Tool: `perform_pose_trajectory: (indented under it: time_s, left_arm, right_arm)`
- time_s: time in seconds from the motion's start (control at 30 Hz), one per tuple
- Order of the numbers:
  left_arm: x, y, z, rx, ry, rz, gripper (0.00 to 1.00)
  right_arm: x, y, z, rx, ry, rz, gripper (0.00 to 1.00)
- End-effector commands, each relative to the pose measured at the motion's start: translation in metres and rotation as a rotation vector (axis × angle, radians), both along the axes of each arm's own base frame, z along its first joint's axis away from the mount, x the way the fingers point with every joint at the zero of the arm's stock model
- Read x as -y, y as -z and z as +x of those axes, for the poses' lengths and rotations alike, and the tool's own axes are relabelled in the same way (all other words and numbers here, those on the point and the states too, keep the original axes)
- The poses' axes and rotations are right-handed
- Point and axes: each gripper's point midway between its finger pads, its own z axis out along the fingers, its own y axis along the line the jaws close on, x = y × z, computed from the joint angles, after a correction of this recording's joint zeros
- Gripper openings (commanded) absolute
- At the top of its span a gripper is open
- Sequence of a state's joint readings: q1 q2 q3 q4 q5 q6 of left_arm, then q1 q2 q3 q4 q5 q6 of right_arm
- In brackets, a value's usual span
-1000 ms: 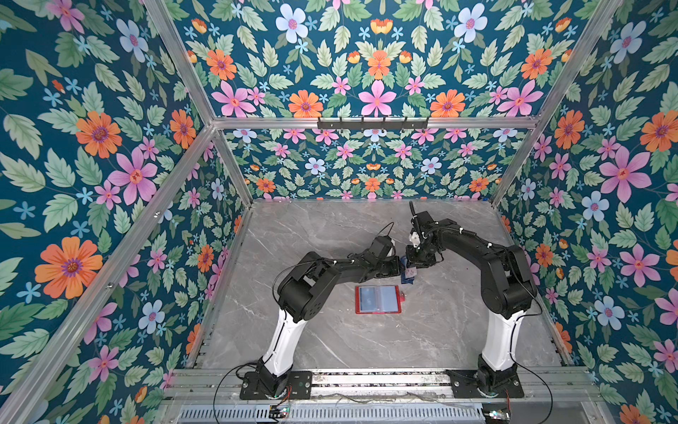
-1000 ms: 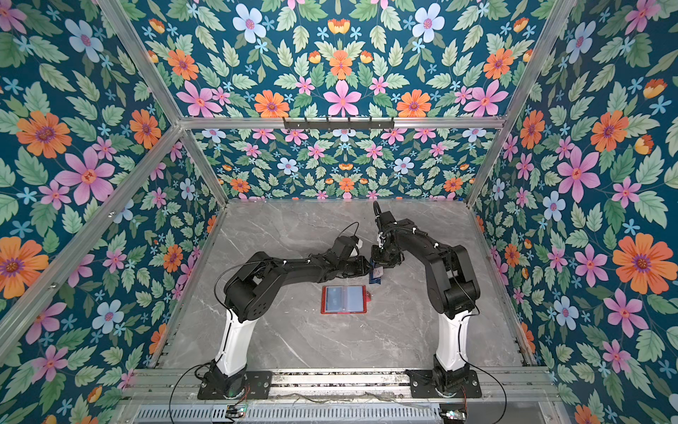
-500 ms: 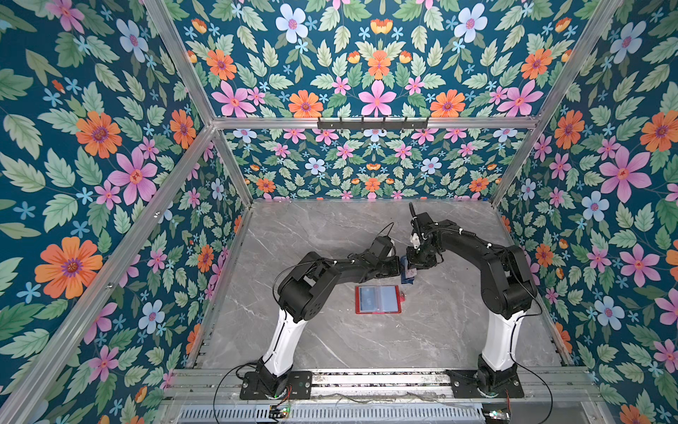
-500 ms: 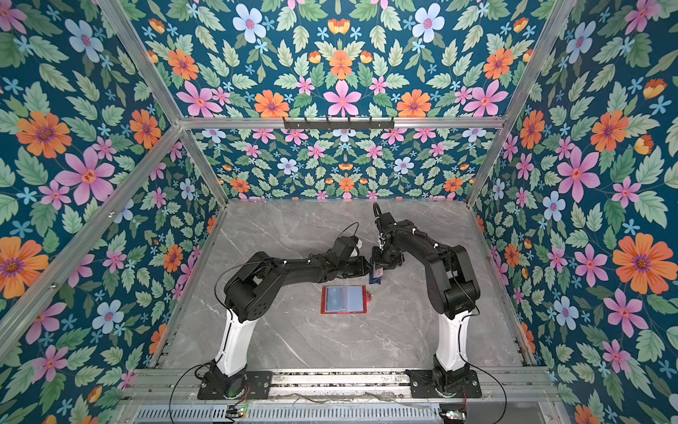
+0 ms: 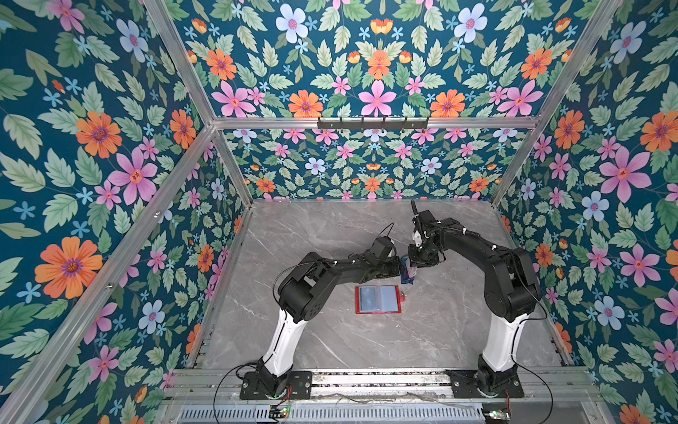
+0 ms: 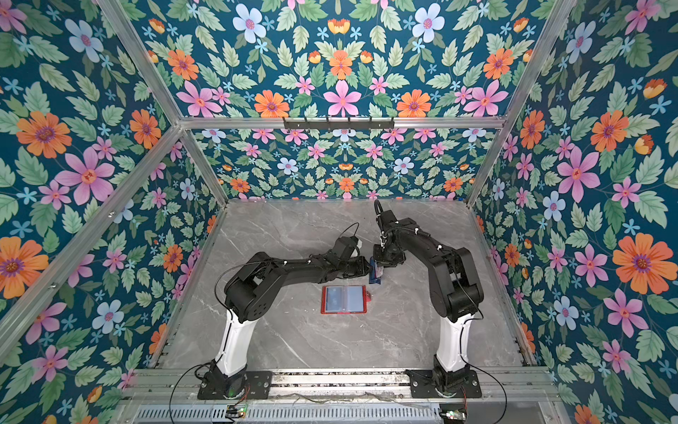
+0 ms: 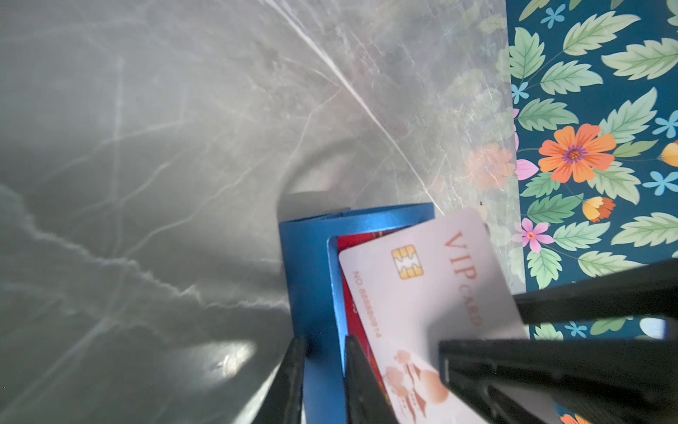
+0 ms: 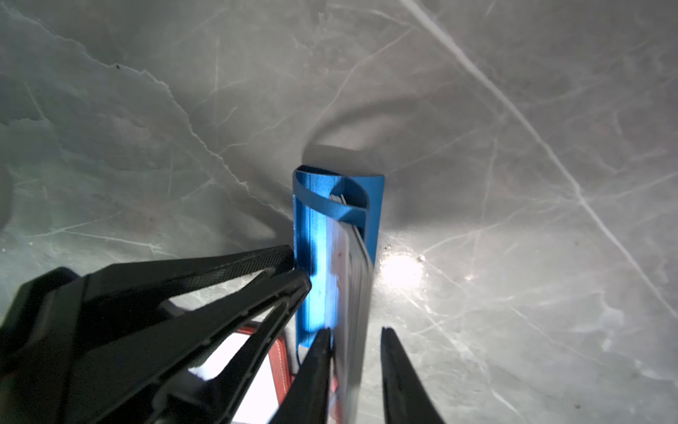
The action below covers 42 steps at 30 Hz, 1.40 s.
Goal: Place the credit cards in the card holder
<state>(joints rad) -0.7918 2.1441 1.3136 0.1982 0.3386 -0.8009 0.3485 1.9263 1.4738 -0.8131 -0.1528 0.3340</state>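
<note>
Credit cards [image 7: 422, 293]: a small stack standing on edge in a blue stand [image 7: 312, 275], lower centre of the left wrist view. The front card is pale with a gold chip and "VIP CARD" lettering, and it is tilted. A red card [image 7: 348, 293] sits behind it.

Right gripper [image 8: 355, 332]: bottom centre of the right wrist view, jaws partly spread astride the top of the stack. One finger is against the cards and the other just clear of them.

Left gripper [image 7: 324, 341]: pinching the side wall of the blue stand, one finger on each face.

Card holder [image 5: 378, 299]: a red wallet, open flat with its clear bluish sleeves facing up. It lies at centre in both top views, just below the stand and apart from it [image 6: 344, 299].

Table [image 5: 330, 337]: grey marble, carrying all of the above.
</note>
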Motion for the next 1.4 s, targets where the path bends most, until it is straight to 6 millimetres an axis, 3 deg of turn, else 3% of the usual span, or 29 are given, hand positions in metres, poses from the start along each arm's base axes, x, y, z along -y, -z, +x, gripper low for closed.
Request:
perform_pose_trajectory:
  time_s: [0.0,0.6,1.13,1.37]
  left_arm:
    - [-0.005,0.006,-0.001,-0.012,-0.009,0.035,0.22]
    - [-0.005,0.008,-0.001,-0.016,-0.007,0.034,0.22]
    - [-0.004,0.008,-0.002,-0.02,-0.006,0.029,0.22]
    - [-0.003,0.009,-0.002,-0.021,-0.003,0.025,0.21]
  right_arm:
    - [0.003,-0.006,-0.002,0.003,-0.004,-0.011,0.24]
    - [0.006,-0.019,-0.004,0.022,-0.018,-0.044,0.12]
    - [0.007,-0.02,-0.006,0.014,-0.024,-0.056,0.14]
    - [0.007,-0.026,-0.005,0.029,-0.024,-0.06,0.05]
